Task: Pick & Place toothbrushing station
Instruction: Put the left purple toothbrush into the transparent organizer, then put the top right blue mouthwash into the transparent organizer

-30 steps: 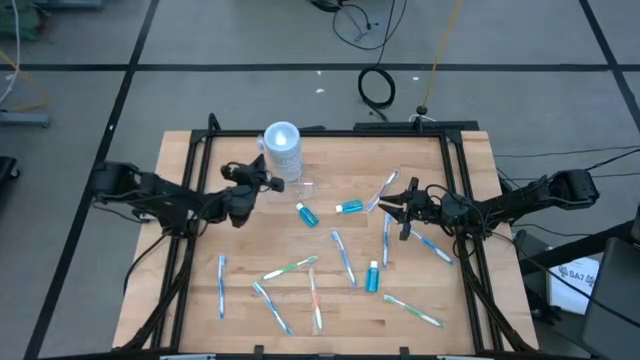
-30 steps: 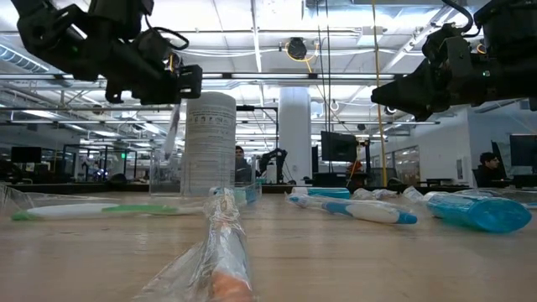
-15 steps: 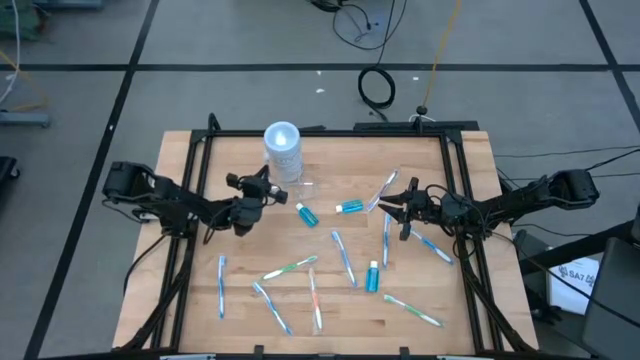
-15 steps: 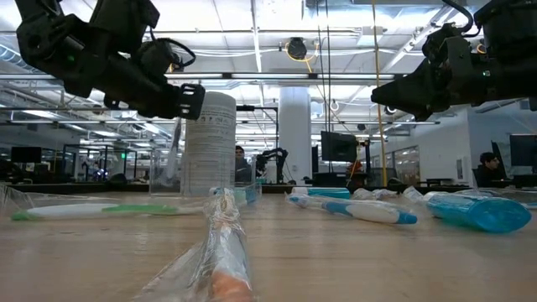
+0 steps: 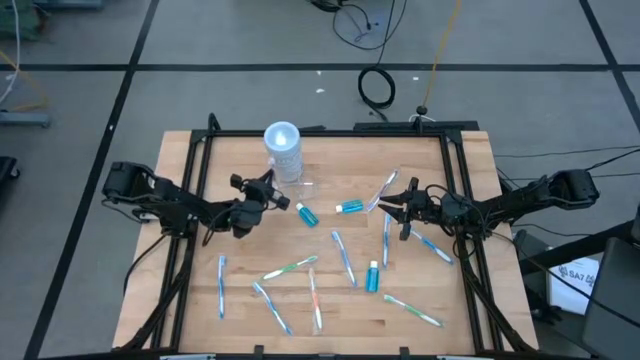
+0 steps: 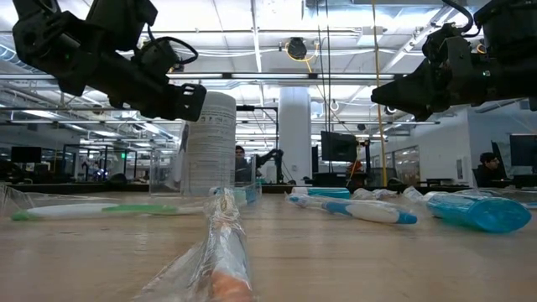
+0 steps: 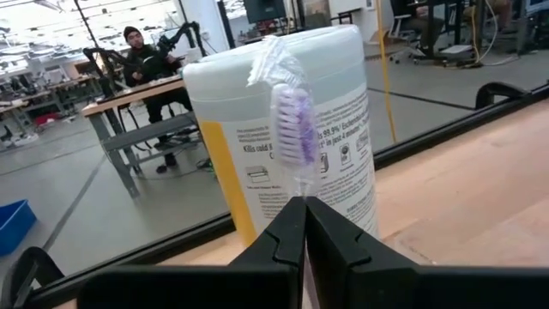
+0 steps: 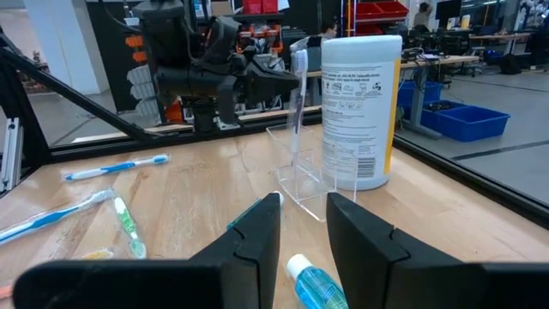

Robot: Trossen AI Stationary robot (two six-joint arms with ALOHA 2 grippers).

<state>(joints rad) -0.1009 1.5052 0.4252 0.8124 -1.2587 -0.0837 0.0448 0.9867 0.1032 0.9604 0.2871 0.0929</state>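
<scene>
The toothbrushing station is a tall white labelled canister (image 5: pixel 283 150) with a low clear plastic stand (image 8: pixel 300 176) on the table beside it, at the far left centre. My left gripper (image 7: pixel 304 204) is level just in front of the canister (image 7: pixel 257 154). It is shut on a wrapped toothbrush (image 7: pixel 293 137) with purple bristles. That brush (image 8: pixel 298 86) stands over the clear stand. My right gripper (image 8: pixel 300 232) waits open at the table's right, holding nothing. My left gripper pinches the toothbrush's handle just below the bristle head (image 7: pixel 300 190) between its two fingertips, through the clear wrapper. The fingers lie level, coming from the table's left, across the brush. The brush stands upright, head up. I cannot tell whether its lower end (image 8: pixel 295 142) touches the stand.
Several wrapped toothbrushes (image 5: pixel 345 258) and teal tubes (image 5: pixel 306 214) lie scattered over the wooden table's middle and near half. One wrapped brush (image 6: pixel 222 243) lies right before the low camera. Black frame rails (image 5: pixel 190 180) run along the table's sides.
My left gripper has sunk a little and moved toward the table's right and near edge, closer to the clear stand. It has rolled slightly. It still carries the toothbrush upright.
</scene>
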